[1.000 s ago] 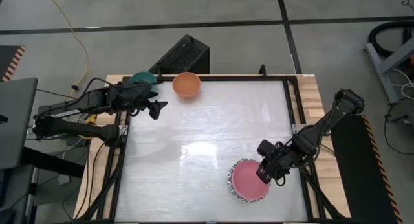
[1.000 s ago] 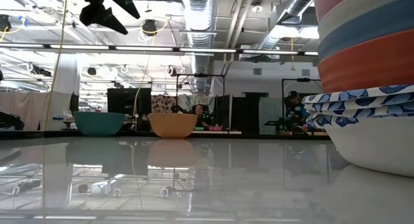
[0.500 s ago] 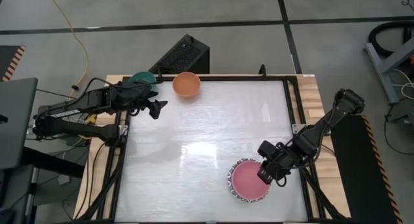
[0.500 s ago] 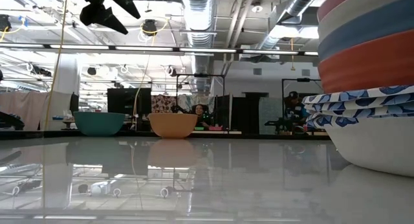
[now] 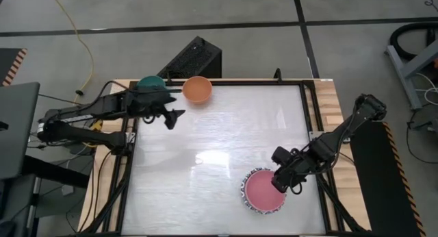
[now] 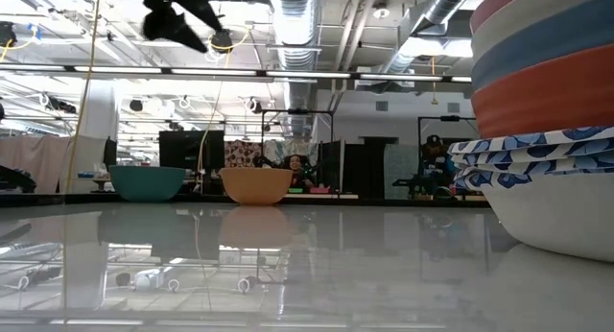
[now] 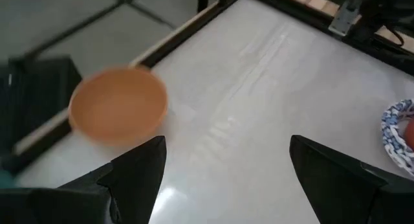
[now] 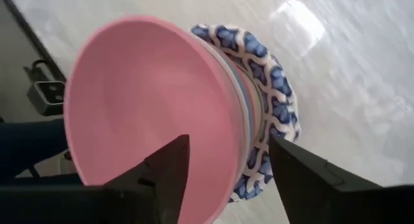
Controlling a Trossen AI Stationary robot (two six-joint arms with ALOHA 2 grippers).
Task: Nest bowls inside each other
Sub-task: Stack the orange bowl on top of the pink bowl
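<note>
White and glossy, the tabletop (image 5: 212, 161) throws back the ceiling lights, and the low view looks across it into a workshop hung with ducts and strip lamps.

My right hand (image 5: 281, 183) sits over the near right part of the surface, at the right rim of the stack of bowls (image 5: 263, 191). Its two dark fingers (image 8: 169, 166) stand wide apart, one over the pink bowl (image 8: 145, 114) and one outside it; I see nothing gripped between them. That smooth, round pink bowl is the top of the stack. Under it the low view shows a cream layer, a blue one, an orange-red one, then at least two blue-and-white patterned rims above a plain white base.

My left hand (image 5: 172, 116) hangs above the far left part of the tabletop, its fingers (image 7: 139, 169) fully spread and empty.

Two bowls stand alone by the far edge: one orange bowl (image 5: 197, 90), plain and matte, and one teal bowl (image 5: 150, 83) just beside it at the far left corner, partly under my left arm.
</note>
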